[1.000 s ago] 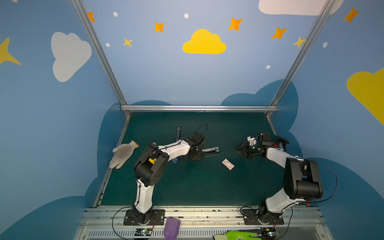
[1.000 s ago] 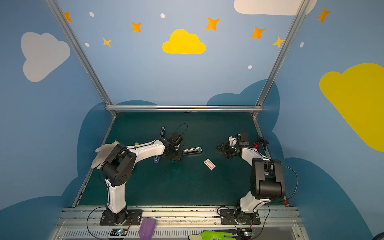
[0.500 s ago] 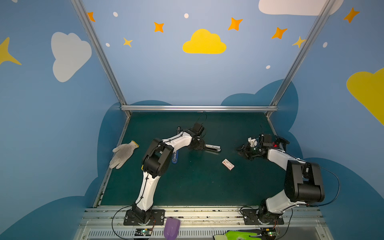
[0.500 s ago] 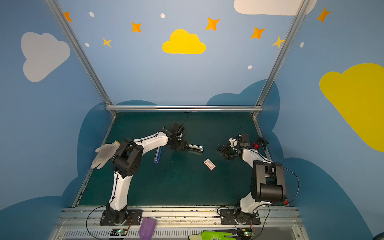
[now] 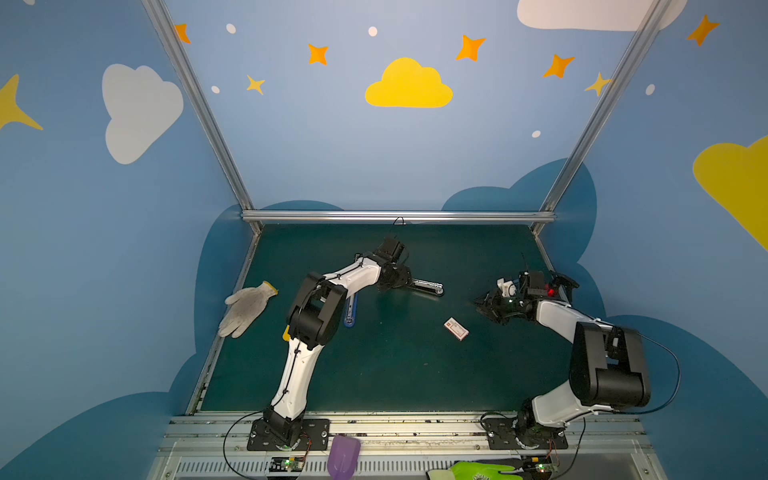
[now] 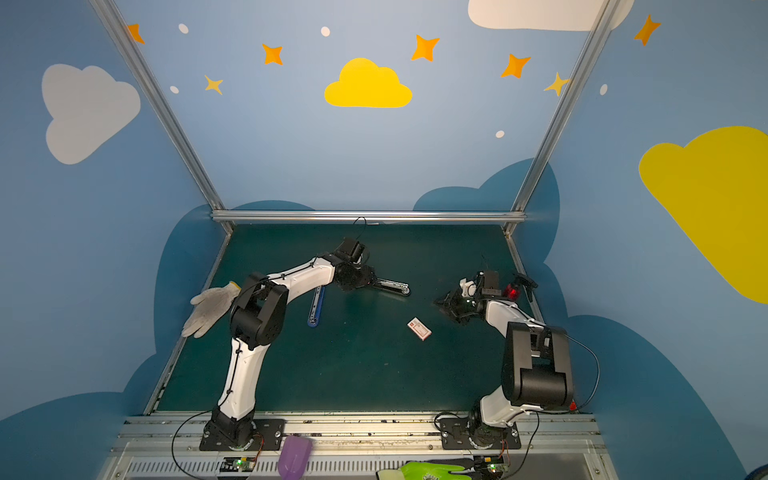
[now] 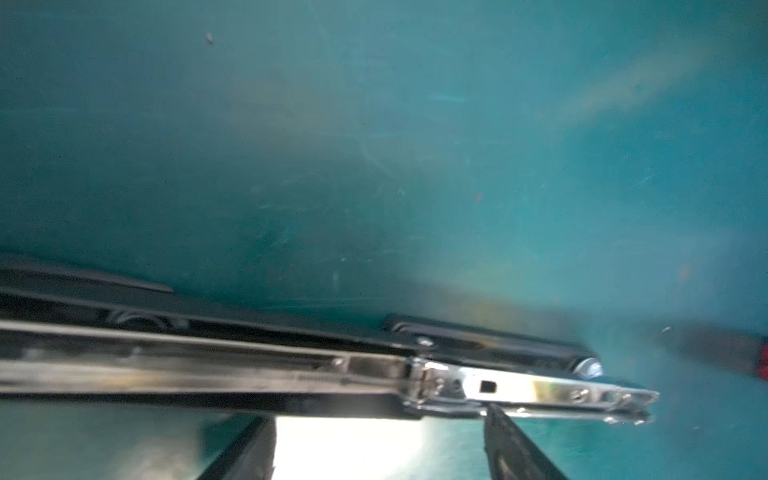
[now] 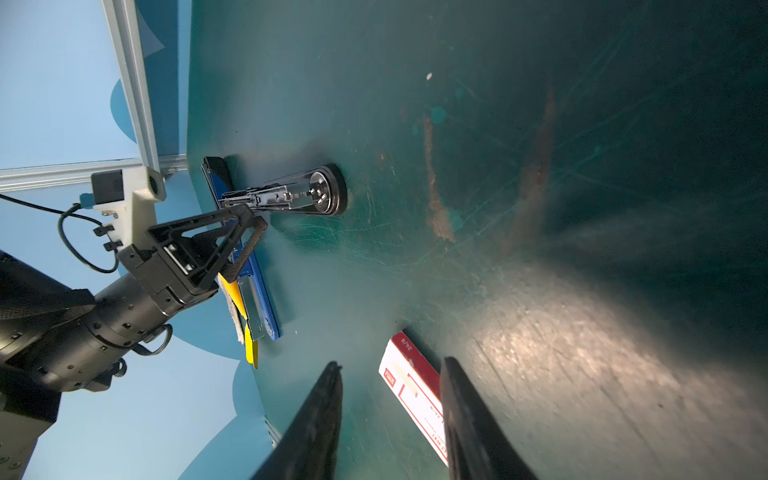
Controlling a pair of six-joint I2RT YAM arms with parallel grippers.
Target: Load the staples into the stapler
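Note:
The stapler lies folded open on the green mat in both top views, with its black base and silver staple channel (image 5: 426,286) (image 6: 392,286) pointing right. A separate blue tool points toward the front. My left gripper (image 5: 409,282) (image 7: 380,415) is open at the channel's near end, and one fingertip (image 7: 494,415) touches the metal rail (image 7: 498,388). The white staple box with a red mark (image 5: 456,329) (image 8: 409,386) lies closed, so the staples are hidden. My right gripper (image 5: 484,305) (image 8: 388,370) is open and empty just right of the box.
A white knit glove (image 5: 247,307) lies over the mat's left edge. A yellow piece (image 5: 286,332) shows beside the left arm. On the front rail are a purple object (image 5: 343,455) and a green glove (image 5: 478,471). The aluminium frame (image 5: 395,216) bounds the back.
My left arm has stretched farther back, uncovering the blue tool. Its jaws have widened by the staple channel. The right gripper has barely moved.

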